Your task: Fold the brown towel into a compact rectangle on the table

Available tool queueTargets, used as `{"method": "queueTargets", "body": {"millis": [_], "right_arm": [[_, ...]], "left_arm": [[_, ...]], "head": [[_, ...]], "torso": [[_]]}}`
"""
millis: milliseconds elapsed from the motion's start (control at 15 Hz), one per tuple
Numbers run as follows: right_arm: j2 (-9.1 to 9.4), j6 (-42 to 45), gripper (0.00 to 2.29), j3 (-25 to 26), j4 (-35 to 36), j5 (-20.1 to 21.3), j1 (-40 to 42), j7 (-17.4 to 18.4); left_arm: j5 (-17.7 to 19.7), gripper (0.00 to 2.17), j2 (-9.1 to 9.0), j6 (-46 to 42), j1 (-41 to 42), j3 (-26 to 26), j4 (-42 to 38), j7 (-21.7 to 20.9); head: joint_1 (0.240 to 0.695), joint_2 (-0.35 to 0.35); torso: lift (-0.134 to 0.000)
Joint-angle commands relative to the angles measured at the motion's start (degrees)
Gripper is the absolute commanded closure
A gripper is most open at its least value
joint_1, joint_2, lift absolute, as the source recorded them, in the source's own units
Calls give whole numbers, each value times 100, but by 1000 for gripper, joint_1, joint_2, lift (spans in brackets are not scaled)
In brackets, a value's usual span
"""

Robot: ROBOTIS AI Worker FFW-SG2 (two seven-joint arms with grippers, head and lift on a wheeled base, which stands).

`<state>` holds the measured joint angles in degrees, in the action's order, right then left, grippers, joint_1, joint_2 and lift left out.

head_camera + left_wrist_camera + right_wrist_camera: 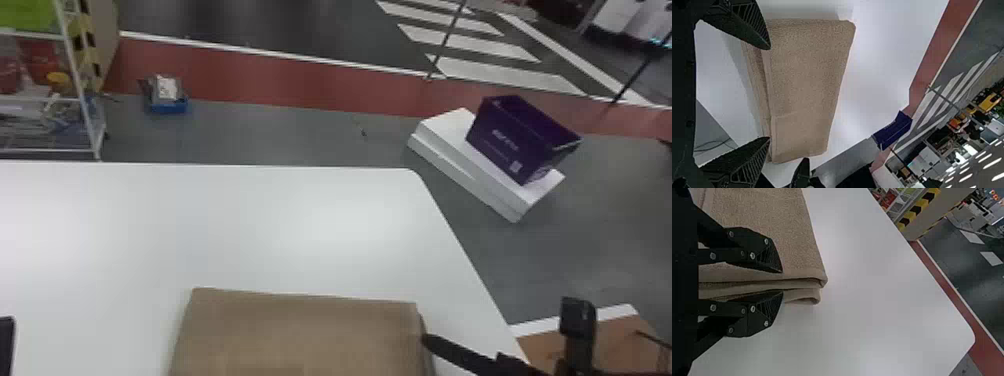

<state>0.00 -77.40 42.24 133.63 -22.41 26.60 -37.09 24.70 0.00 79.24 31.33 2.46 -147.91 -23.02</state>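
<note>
The right claw (447, 347) is at the right-hand side edge of the brown towel (300, 332), by the edge's stacked layers. I cannot tell whether it is pinching the cloth. The left claw (6, 345) shows at the head view's left edge, well apart from the towel's left end in that view. In the left wrist view its fingers (750, 23) are spread wide, with the towel's near long side between their tips in the picture. Whether they touch the cloth I cannot tell.

The towel is folded into a long, flat rectangle with several layers, loosely stacked along its right side. A folded edge sticks out a little along the near side, and a seam crosses the top face toward the right end. It lies on the white desk (260, 225), on the near part, closer to the slanting right edge than to the far edge. The towel's far edge runs roughly in line with the desk's far edge; the desk's far right corner is rounded.

Beyond the desk's right edge, a purple box (515, 137) sits open and tilted on a flat white package (445, 152) on the grey floor (300, 132). Lower on that side is a brown panel (615, 345) with a white border. Past the far left part of the desk stand a wire rack (80, 75) and, on the floor, a small blue tray (167, 106). A red strip (280, 82) crosses the floor behind them, with white crossing bars (505, 72) farther off.
</note>
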Motion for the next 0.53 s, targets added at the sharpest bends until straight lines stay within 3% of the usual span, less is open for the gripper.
{"method": "queueTargets", "body": {"millis": [0,267,467], "right_arm": [[5,273,26,214,40,-35,20,9],[5,27,49,706,75,-466,20,0],[5,-9,66,742,-57,-572,108,-61]], "left_arm": [[0,70,-15,0,22,44,-71,-9],[9,70,-15,0,83,203,-195,-71],[132,70,-15,-351,180,317,-186,-264]], "head": [[695,-350],[695,-350],[695,-350]], "torso": [[-124],[-124],[-124]]}}
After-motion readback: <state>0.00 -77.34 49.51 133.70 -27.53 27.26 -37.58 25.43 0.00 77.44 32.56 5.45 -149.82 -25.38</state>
